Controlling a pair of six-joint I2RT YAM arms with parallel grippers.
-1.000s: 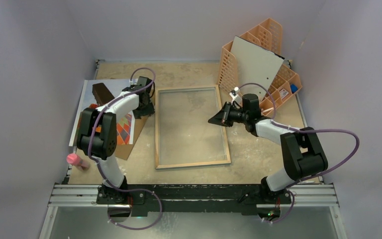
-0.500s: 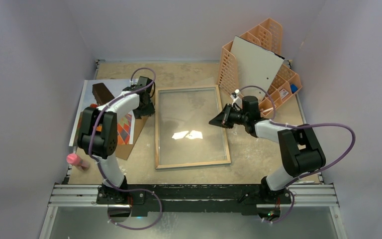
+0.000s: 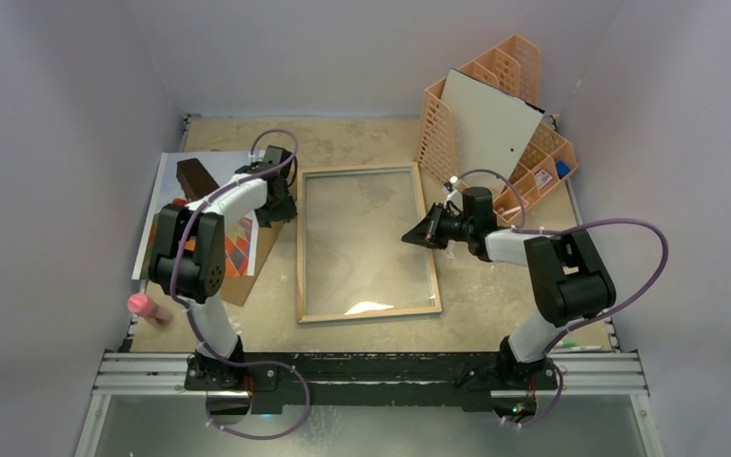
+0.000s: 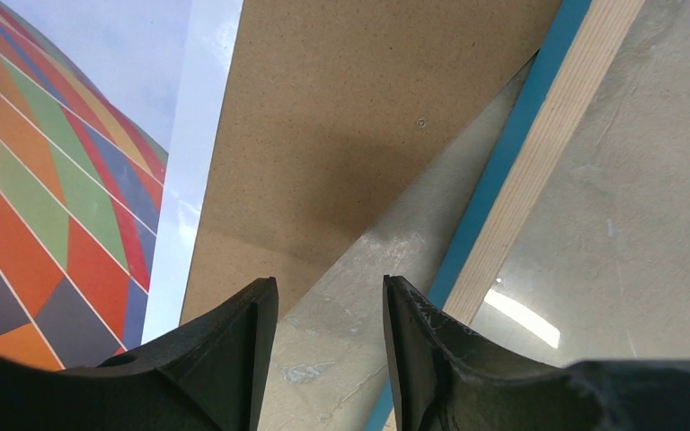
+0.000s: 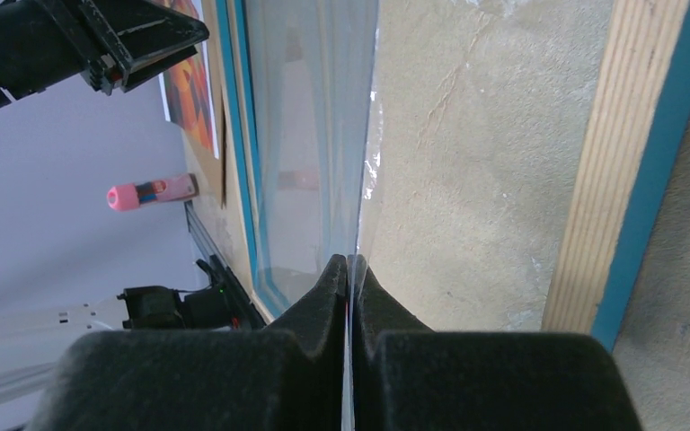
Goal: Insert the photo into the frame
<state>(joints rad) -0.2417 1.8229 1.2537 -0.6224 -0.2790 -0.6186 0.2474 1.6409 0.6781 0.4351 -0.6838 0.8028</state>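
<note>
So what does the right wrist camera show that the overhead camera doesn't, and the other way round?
Only the right wrist view shows the right claw pinched shut on the thin edge of the clear pane. Only the overhead view shows the orange organiser and the white board resting against it. Both show the frame, the photo and the pink tube.

Left arm (image 3: pixel 219 205) sprawls over the photo (image 3: pixel 238 246), and just a slice of balloon pattern peeks out! Clear pane (image 5: pixel 305 135): its edge vanishes between the right pincer (image 5: pixel 350 268) pads. Organiser (image 3: pixel 433 133) contents: too small to name.
</note>
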